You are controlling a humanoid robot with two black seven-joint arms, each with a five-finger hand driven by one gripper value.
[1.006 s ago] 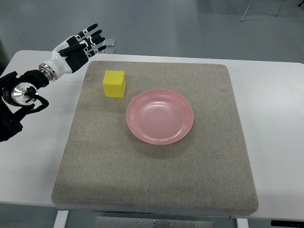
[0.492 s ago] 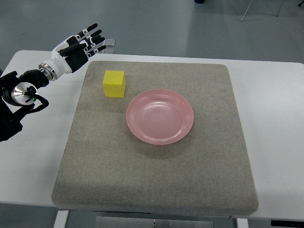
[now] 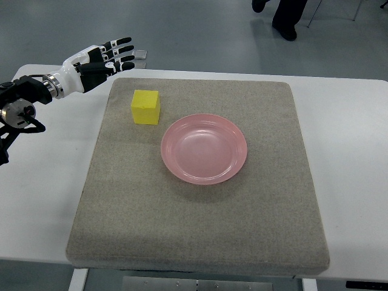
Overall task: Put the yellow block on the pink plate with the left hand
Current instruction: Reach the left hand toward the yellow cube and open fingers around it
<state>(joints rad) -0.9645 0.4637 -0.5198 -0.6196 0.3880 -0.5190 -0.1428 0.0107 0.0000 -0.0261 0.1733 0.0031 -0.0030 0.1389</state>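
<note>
Yellow block (image 3: pixel 145 107): on grey felt mat (image 3: pixel 200 230), far-left area, just beside pink plate (image 3: pixel 204 148), not touching | pink plate: mat centre, empty | left hand (image 3: pixel 100 59): above white worktop (image 3: pixel 42 182) at mat's far-left corner, fingers extended, holding nothing, apart from block.

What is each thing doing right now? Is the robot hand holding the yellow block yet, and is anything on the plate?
left robot hand: fingers spread, holding nothing, up beyond the mat's far-left corner, apart from the block.
yellow block: sitting on the mat, left of the plate, not touching it, not grasped.
pink plate: upright on the mat, nothing on it.
grey mat: lying flat on the white table.
</note>
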